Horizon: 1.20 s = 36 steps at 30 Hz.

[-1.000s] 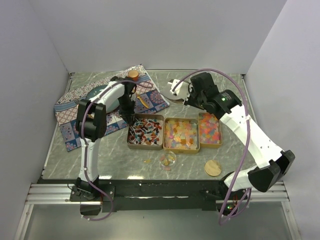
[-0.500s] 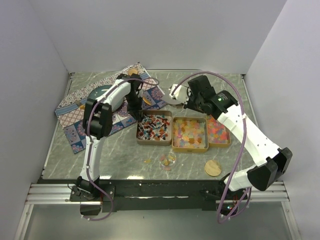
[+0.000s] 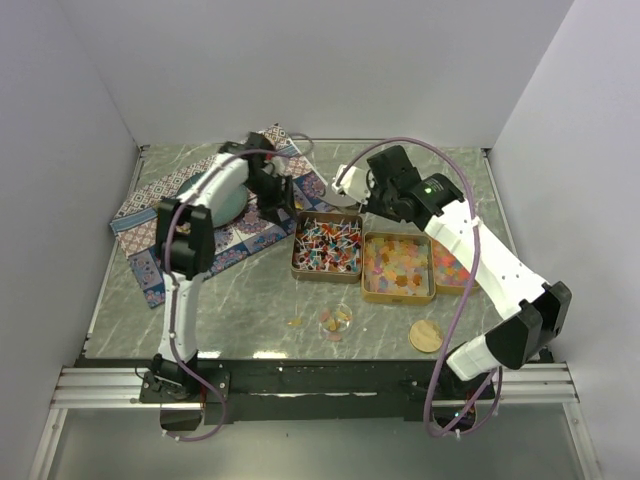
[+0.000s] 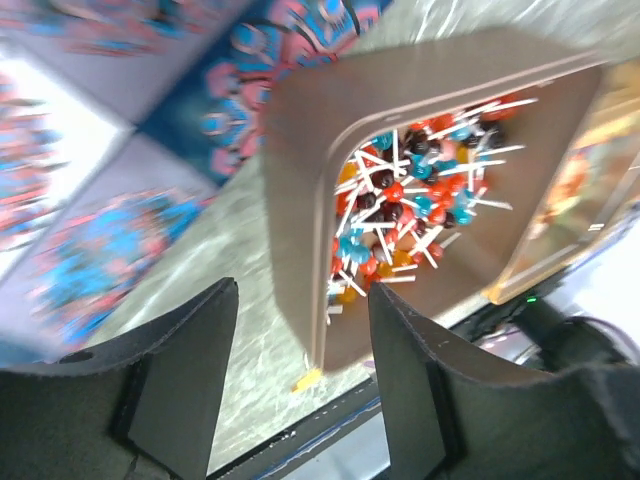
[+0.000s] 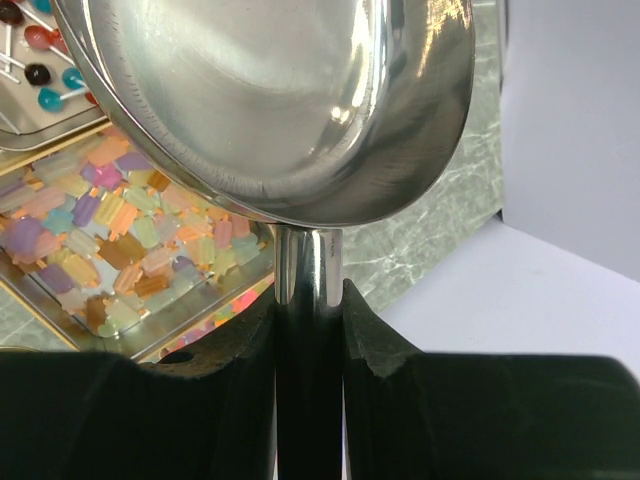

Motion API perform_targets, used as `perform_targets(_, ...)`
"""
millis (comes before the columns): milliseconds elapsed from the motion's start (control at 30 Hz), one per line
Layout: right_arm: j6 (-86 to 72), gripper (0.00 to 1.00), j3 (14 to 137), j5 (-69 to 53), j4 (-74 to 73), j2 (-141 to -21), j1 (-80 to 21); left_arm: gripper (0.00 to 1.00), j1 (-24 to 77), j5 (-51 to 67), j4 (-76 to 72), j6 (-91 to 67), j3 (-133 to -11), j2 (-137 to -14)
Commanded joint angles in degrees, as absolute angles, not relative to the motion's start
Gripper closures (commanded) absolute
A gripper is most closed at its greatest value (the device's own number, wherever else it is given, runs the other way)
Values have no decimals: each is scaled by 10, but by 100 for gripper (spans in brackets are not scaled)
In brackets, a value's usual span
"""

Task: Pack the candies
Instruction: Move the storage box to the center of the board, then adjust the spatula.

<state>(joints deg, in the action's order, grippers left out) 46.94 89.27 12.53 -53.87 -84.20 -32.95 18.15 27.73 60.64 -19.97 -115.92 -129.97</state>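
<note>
Three gold tins stand side by side mid-table. The left tin [image 3: 327, 245] holds red, white and black stick candies [image 4: 410, 190]. The middle tin [image 3: 398, 267] carries pale yellow-orange candies [image 5: 110, 225], and the right one [image 3: 452, 268] has bright pink ones [image 5: 225, 305]. My left gripper [image 3: 281, 202] hovers open at the left tin's outer corner [image 4: 300, 200], its jaws either side of that corner and apart from it. My right gripper [image 5: 310, 320] is shut on the handle of a steel scoop [image 5: 280, 90], held over the tins' far edge [image 3: 346, 182].
A small clear dish [image 3: 336, 320] with a few candies sits in front of the tins, a loose candy [image 3: 294, 322] to its left. A cork disc [image 3: 425, 336] lies at front right. A patterned cloth [image 3: 150, 225] covers the back left.
The three tins slid to the right with my left gripper at the left tin's corner. That gripper has since opened and let go. My right gripper stayed almost still with the scoop.
</note>
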Motion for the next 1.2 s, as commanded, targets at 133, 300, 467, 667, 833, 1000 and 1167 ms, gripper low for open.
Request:
perform_targets(133, 502, 100, 879, 100, -476, -841, -337, 38, 81, 455, 565, -165, -1151, -1173)
perform_targets(300, 520, 100, 923, 77, -471, -888, -344, 38, 72, 677, 565, -75, -1127, -1203)
perform_targets(467, 535, 100, 968, 54, -463, -944, -365, 53, 76, 708, 370, -179, -1035, -1182)
perform_targets(667, 486, 100, 1055, 15, -433, -1004, -396, 60, 88, 685, 336, -235, -1027, -1208)
perform_targets(833, 418, 100, 1102, -59, -437, -1020, -393, 65, 93, 677, 290, -271, -1006, -1206)
perform_targets(1000, 378, 100, 1128, -147, -466, -1016, -385, 73, 93, 671, 259, -298, -996, -1205)
perform_targets(1167, 379, 100, 1122, -127, -465, -1021, -385, 88, 91, 784, 131, -435, -965, -1224)
